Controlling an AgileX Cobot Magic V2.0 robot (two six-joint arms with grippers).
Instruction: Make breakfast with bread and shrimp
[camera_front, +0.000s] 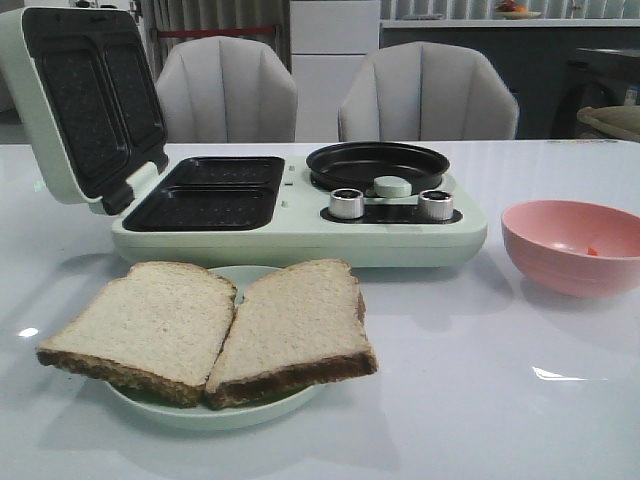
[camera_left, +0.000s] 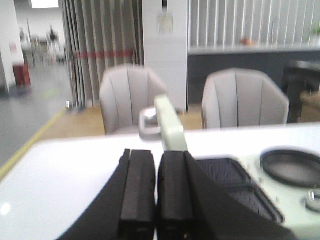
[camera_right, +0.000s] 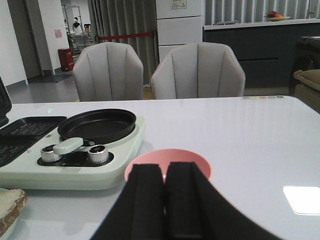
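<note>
Front view, going left to right: the breakfast maker's lid (camera_front: 75, 100) stands open over two empty waffle wells (camera_front: 205, 195). In front of it two bread slices (camera_front: 215, 325) overlap on a pale plate (camera_front: 215, 412), crusts toward the camera. Then the round pan (camera_front: 378, 163), then the pink bowl (camera_front: 573, 245) with something orange inside, probably shrimp. Neither arm shows here. On the wrist cams, the left gripper (camera_left: 156, 187) and right gripper (camera_right: 165, 200) both have fingers slightly apart, empty. The left sits up by the lid, so I'd guess it's nearer the bread; the right hangs just in front of the bowl. Glossy white table (camera_front: 480, 400), grey chairs (camera_front: 428, 92) behind.
</note>
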